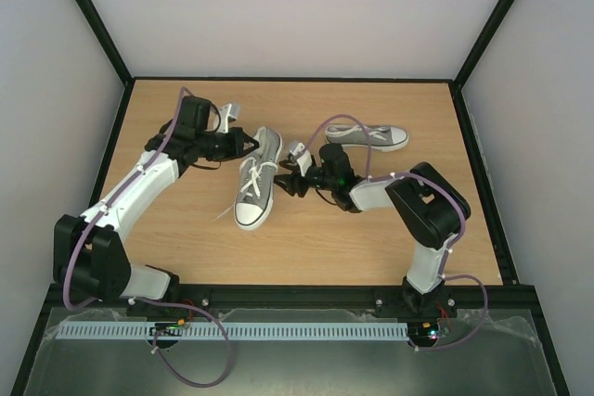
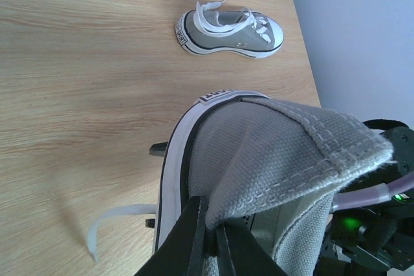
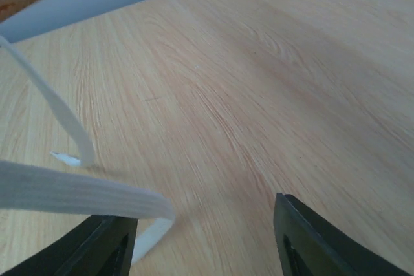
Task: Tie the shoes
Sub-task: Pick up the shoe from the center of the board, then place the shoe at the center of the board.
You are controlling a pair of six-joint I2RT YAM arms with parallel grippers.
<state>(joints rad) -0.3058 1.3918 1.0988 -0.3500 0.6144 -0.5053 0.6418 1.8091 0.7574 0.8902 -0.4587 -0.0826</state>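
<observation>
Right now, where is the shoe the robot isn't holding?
The loose shoe sits back right on the table in the top view, behind the right arm, apart from the middle shoe.

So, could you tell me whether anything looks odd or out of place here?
Yes: the near shoe is untied, one lace end trailing loose in the air beside it, and the left gripper pinches its heel canvas out of shape.

Looking like a robotics lab test cell: light wood tabletop (image 1: 316, 248) sitting boxed in by plain white panels (image 1: 297, 6) w/ black frame struts (image 1: 93, 18) at upper left & right; two robot arms (image 1: 139, 183) bolted along bottom rail (image 1: 306, 296), slotted cable strip (image 1: 306, 331) & purple cables (image 1: 225, 350) running below.
</observation>
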